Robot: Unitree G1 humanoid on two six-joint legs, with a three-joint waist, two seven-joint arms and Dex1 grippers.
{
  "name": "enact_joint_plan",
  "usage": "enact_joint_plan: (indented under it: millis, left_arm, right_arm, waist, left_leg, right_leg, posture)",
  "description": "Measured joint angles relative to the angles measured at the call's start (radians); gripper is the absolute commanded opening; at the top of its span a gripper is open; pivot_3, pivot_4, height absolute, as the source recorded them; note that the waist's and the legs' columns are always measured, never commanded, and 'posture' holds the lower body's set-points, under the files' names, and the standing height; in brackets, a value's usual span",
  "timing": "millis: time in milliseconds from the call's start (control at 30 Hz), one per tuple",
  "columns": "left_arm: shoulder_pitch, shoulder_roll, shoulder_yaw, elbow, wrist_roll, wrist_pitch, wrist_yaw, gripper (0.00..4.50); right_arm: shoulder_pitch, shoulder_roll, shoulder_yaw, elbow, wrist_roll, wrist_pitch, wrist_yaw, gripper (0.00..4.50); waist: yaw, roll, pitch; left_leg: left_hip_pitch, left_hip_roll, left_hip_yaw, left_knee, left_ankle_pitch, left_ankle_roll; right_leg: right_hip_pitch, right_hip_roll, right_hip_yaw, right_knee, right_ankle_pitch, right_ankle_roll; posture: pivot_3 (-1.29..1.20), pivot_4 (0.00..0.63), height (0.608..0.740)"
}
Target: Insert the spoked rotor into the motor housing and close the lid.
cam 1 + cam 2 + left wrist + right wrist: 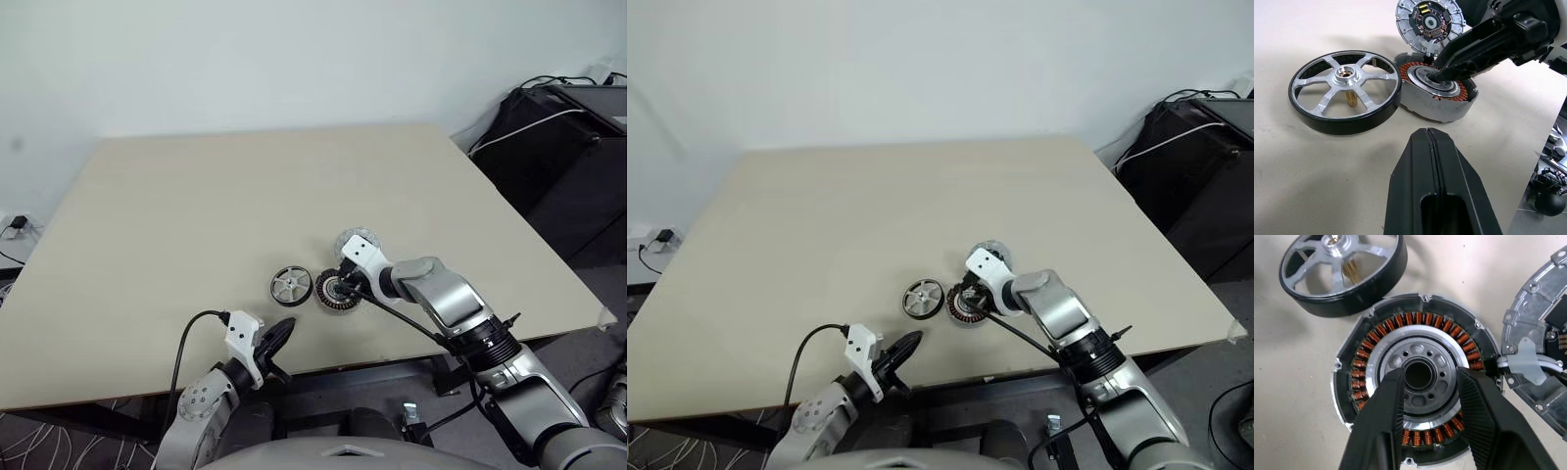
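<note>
The table [196, 215] carries three parts near its front edge. The spoked rotor [291, 285] lies to the left. The motor housing [333, 292] lies just beside it on the right, the two nearly touching. The lid [356, 241] lies behind the motor housing, slightly to the right and close against it. The right gripper [1427, 396] stands over the centre of the motor housing. The left gripper [277, 335] sits at the front table edge, before the spoked rotor and apart from it.

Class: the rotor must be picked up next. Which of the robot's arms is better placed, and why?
Probably left: the left gripper, shut, hangs nearest the spoked rotor; the right gripper is open over the motor housing.
</note>
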Motion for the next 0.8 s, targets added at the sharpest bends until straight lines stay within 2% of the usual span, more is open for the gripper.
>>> enact_joint_plan:
  millis: [167, 267, 367, 667, 800]
  left_arm:
    - [0.002, 0.001, 0.000, 0.000, 0.000, 0.001, 0.000, 0.00]
    - [0.006, 0.001, 0.000, -0.003, 0.000, 0.002, 0.002, 0.00]
    - [0.008, 0.001, 0.001, -0.005, 0.000, 0.002, 0.003, 0.00]
    - [-0.011, -0.001, 0.059, -0.024, 0.025, -0.002, 0.098, 0.00]
    - [-0.052, -0.006, 0.136, -0.029, 0.007, 0.085, 0.172, 0.00]
  right_arm:
    - [0.003, 0.000, -0.046, -0.050, 0.024, 0.000, -0.001, 1.62]
    - [0.027, 0.000, -0.096, -0.156, 0.042, -0.012, -0.023, 1.00]
    - [0.085, 0.000, -0.109, -0.232, 0.038, -0.042, -0.054, 0.05]
    - [0.481, 0.115, -0.115, -0.285, -0.109, -0.550, -0.343, 0.02]
    - [0.585, 0.172, -0.149, -0.317, -0.111, -0.589, -0.401, 0.02]
  waist:
    - [0.000, 0.000, 0.000]
    - [0.001, 0.000, 0.000]
    - [0.004, 0.000, 0.000]
    - [0.005, -0.001, 0.000]
    - [0.007, -0.002, 0.001]
  left_leg:
    - [0.000, 0.000, 0.000, 0.000, 0.000, 0.000]
    - [-0.001, 0.000, 0.000, -0.001, 0.000, 0.000]
    - [-0.002, 0.000, 0.000, -0.001, 0.000, 0.000]
    - [-0.001, 0.000, 0.000, -0.001, 0.000, 0.000]
    - [0.001, 0.001, 0.000, 0.000, 0.000, 0.000]
  right_leg:
    - [0.000, 0.000, 0.000, 0.000, 0.000, 0.000]
    - [-0.001, 0.000, 0.000, 0.000, 0.000, 0.000]
    - [-0.001, 0.000, 0.000, -0.001, 0.000, 0.000]
    - [-0.002, 0.001, 0.000, 0.001, 0.000, 0.000]
    - [0.001, 0.002, 0.000, 0.001, 0.000, 0.001]
  posture:
    - [0.00, 0.000, 0.740]
    - [0.00, 0.000, 0.740]
    - [0.00, 0.000, 0.740]
    - [0.00, 0.000, 0.740]
    - [0.00, 0.000, 0.740]
